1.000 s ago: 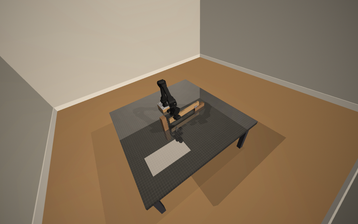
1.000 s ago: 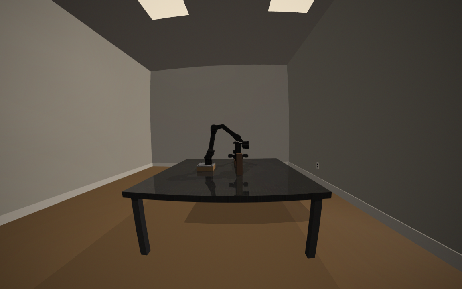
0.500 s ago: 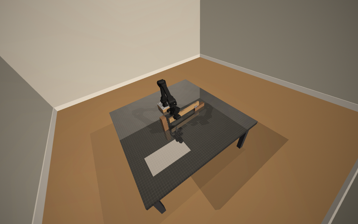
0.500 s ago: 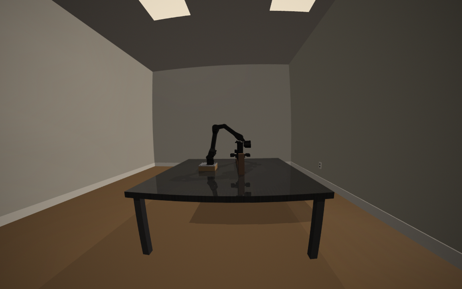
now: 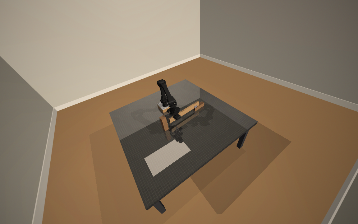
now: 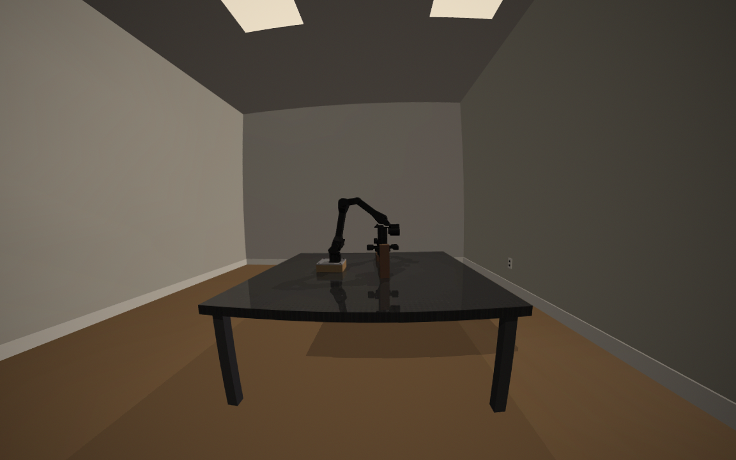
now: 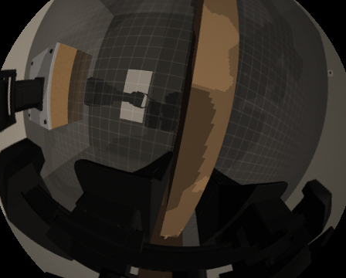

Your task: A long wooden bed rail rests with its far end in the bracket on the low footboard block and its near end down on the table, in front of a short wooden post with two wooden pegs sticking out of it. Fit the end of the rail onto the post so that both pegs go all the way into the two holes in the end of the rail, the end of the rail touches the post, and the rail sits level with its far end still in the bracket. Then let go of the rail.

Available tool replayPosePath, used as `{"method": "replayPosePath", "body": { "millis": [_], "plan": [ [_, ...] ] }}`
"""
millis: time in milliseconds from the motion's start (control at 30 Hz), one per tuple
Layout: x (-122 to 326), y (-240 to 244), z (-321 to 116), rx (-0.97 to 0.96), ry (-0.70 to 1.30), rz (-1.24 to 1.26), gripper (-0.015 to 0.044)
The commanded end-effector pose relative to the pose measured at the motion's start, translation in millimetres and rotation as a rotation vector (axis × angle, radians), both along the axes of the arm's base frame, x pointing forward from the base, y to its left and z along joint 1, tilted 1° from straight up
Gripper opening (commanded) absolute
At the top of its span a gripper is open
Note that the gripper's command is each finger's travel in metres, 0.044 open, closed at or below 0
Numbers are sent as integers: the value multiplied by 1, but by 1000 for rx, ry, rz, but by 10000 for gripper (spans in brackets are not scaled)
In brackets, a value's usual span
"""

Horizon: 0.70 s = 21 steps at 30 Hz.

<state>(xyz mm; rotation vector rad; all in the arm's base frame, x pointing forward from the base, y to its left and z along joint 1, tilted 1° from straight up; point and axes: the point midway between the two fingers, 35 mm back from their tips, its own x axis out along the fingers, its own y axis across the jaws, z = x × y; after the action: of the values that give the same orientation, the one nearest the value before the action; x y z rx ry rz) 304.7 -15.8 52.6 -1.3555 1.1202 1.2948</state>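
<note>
- The gripper (image 5: 175, 116) sits near the middle of the top view, clamped on the rail (image 5: 187, 110) close to the rail's lower-left end.
- In the wrist view the rail (image 7: 209, 103) runs as a tall wooden strip from the bottom centre up to the top of the frame, with the dark gripper fingers on either side of its lower part.
- In the top view the rail slants from the post (image 5: 162, 123), at centre, up and right to the footboard block (image 5: 201, 105).
- Whether the rail's end touches the post, or the pegs are in the holes, cannot be told; the gripper hides the joint.
- In the exterior view the post (image 6: 384, 261) stands at centre on the dark surface (image 6: 444, 291), the gripper (image 6: 382, 246) right above it.
- The arm's base (image 6: 331, 265) stands just left of the post.
- A pale rectangle (image 5: 167, 157) lies on the surface (image 5: 219, 130) below and left of the post.
</note>
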Motion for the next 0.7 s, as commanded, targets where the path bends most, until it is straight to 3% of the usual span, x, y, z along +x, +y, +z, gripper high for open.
{"method": "replayPosePath", "body": {
  "millis": [0,667],
  "plan": [
    [0,0,2,1,-3,-1,0],
    [-1,0,0,1,-3,-1,0]
  ]
}}
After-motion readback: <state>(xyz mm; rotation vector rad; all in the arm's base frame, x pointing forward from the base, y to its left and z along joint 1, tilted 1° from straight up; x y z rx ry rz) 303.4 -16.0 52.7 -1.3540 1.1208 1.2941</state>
